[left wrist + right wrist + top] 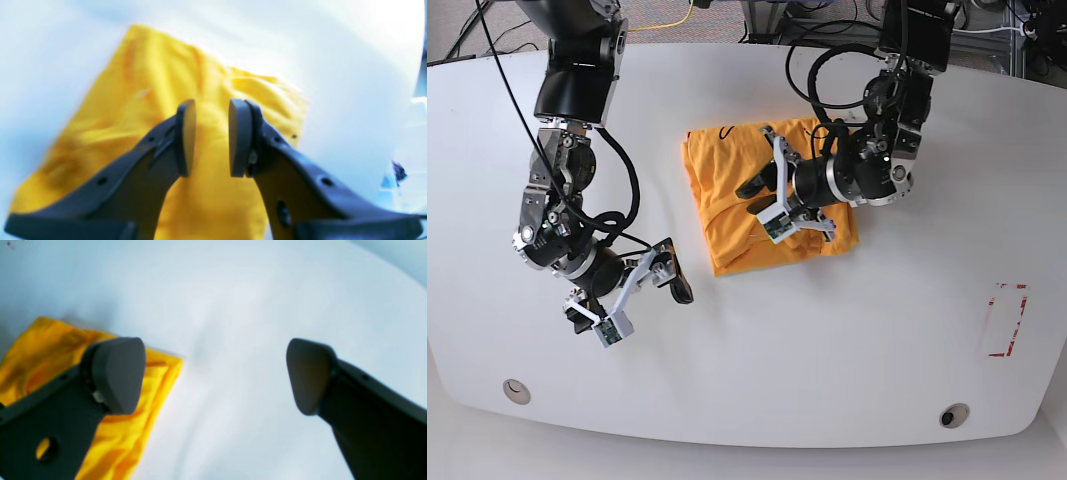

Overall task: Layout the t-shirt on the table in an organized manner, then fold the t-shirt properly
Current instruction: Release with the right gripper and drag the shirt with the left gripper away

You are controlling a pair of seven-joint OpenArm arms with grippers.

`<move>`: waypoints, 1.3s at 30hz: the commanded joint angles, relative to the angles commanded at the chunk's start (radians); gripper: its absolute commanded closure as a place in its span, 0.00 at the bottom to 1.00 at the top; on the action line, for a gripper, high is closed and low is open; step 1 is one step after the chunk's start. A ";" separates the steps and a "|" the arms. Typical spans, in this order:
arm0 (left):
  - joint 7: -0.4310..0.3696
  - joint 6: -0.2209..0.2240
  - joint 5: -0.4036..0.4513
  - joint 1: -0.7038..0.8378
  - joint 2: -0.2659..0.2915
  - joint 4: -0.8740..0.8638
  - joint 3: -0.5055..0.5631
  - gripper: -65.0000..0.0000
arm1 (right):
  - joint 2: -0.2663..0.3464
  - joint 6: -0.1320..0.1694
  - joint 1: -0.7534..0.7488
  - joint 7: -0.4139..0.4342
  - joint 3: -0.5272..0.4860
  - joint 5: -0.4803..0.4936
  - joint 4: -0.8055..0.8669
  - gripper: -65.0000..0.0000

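White table (757,370) holds the t-shirt (727,215), folded into a rough rectangle near center. Left gripper (212,136) hovers over the shirt, jaws slightly apart, nothing between them. Right gripper (215,375) is spread wide, empty, above bare table just beside the shirt's edge. Red-marked rectangle (1005,320) sits well apart.

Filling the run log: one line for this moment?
t-shirt: folded on table | left gripper: open above shirt | right gripper: open beside it
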 joint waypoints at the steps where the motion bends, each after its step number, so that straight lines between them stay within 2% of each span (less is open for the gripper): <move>1: -0.021 0.000 0.020 0.003 0.011 -0.015 0.008 0.76 | 0.009 0.000 -0.011 -0.006 0.002 0.000 0.017 0.00; 4: -0.072 0.000 0.063 0.006 0.021 -0.049 0.040 0.76 | 0.014 0.000 -0.041 -0.012 0.025 0.000 0.064 0.00; 9: -0.083 0.000 0.071 0.023 0.023 -0.112 0.049 0.76 | 0.014 0.000 -0.095 -0.012 0.052 0.000 0.081 0.00; 14: -0.083 0.000 0.072 0.026 0.011 -0.183 -0.014 0.76 | 0.011 0.003 -0.135 -0.012 0.074 0.000 0.084 0.00; 22: -0.078 0.000 0.066 0.089 -0.117 -0.157 -0.051 0.76 | 0.009 0.003 -0.192 -0.012 0.086 0.000 0.149 0.00; 26: -0.077 0.000 0.064 0.160 -0.212 -0.072 -0.075 0.76 | 0.009 0.003 -0.229 -0.012 0.086 0.000 0.187 0.00; 29: -0.077 0.000 0.048 0.212 -0.255 -0.023 -0.133 0.76 | 0.009 0.003 -0.245 -0.012 0.084 0.000 0.206 0.00; 31: -0.072 0.000 0.005 0.249 -0.301 0.005 -0.210 0.76 | 0.009 0.003 -0.262 -0.012 0.084 0.000 0.215 0.00; 34: -0.028 0.000 -0.046 0.269 -0.342 0.012 -0.307 0.76 | 0.009 0.003 -0.275 -0.012 0.084 0.000 0.216 0.00; 39: 0.018 0.000 -0.084 0.272 -0.381 0.011 -0.443 0.76 | 0.009 0.005 -0.287 -0.012 0.084 0.002 0.216 0.00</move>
